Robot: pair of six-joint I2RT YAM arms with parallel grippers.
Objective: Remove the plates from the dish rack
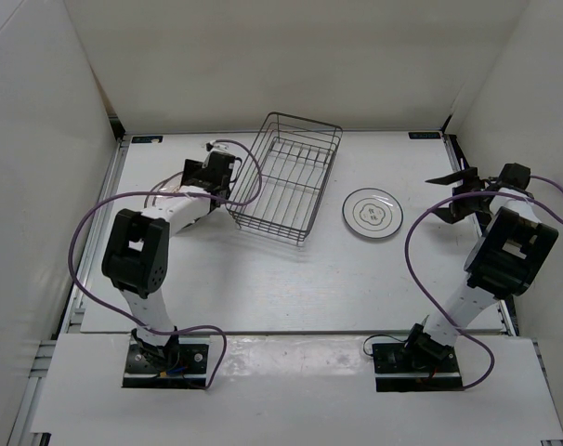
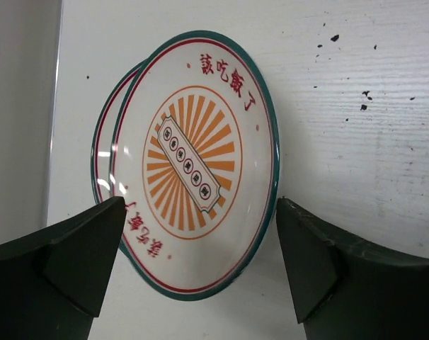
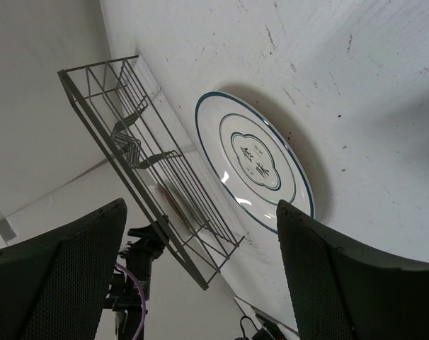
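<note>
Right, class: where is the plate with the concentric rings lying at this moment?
In the top view, the ringed plate lies flat on the table, just right of the dish rack, outside it.

We take this for a robotics lab test cell, not a kitchen. Plain white panels (image 1: 291, 56) wall in a white worktop (image 1: 263, 279) at nine, twelve and three o'clock, like a booth. Two arms stand bolted on black base plates (image 1: 167, 364) at the near edge, the left arm (image 1: 137, 255) at seven o'clock and the right arm (image 1: 504, 255) at five. Purple cables (image 1: 82, 232) loop loose from them. A bare metal rail (image 1: 66, 316) frames the worktop at nine o'clock. The household things, a wire dish rack (image 1: 286, 177) and a ringed plate (image 1: 372, 213), lie on scuffed, speckled board rather than a counter.
</note>
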